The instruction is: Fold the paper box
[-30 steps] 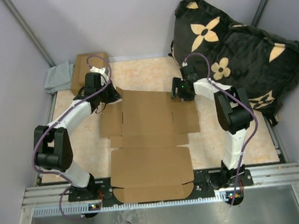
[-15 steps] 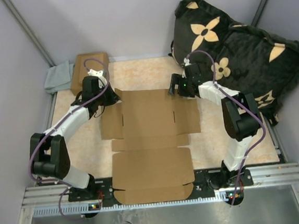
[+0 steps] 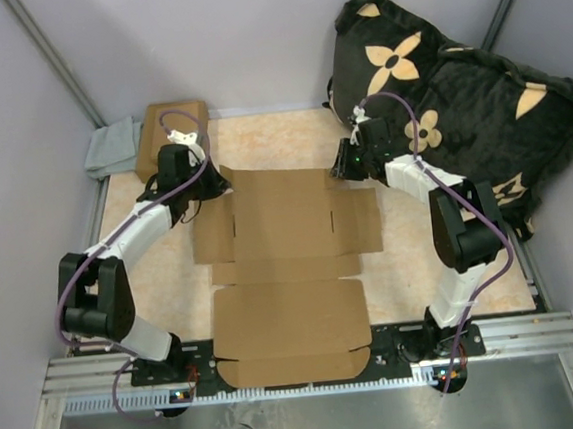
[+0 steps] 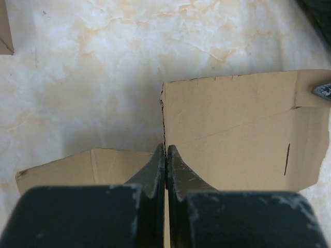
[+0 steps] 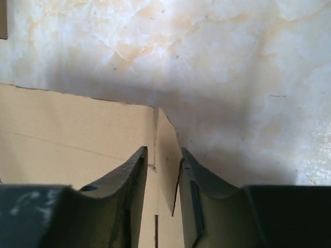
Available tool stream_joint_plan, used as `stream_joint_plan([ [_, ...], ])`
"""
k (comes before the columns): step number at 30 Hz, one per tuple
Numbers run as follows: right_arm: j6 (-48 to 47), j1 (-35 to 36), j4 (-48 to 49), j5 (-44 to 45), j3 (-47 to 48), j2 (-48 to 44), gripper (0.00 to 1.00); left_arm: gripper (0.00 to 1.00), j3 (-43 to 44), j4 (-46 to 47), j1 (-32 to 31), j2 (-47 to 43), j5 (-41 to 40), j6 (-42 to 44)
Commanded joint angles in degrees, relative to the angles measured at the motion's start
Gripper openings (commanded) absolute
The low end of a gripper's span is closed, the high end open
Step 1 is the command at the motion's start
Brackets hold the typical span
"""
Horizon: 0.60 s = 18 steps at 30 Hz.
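While the paper box lies lengthwise near-to-far, left jaws pinch it, right jaws gape narrowly.

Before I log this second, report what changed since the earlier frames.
The right gripper moved away from the bases, to the far right corner of the box, and its elbow swung outward. The left gripper stayed at the far left corner, and its elbow dropped back. The right jaws have narrowed and are still closing; the left stayed shut. The box is still flat and unfolded. The pillow, small boxes and cloth are unchanged.
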Motion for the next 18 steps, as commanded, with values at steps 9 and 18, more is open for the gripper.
stream_joint_plan([
  [9, 0.6, 0.39, 1.54, -1.37, 4.95, 2.6, 0.04, 0.0, 8.38, -0.55, -0.35, 9.87, 0.71, -1.32],
  [18, -4.7, 1.88, -8.19, 5.7, 17.12, 9.65, 0.04, 0.0, 17.36, -6.81, -0.44, 18.98, 0.32, -1.43],
])
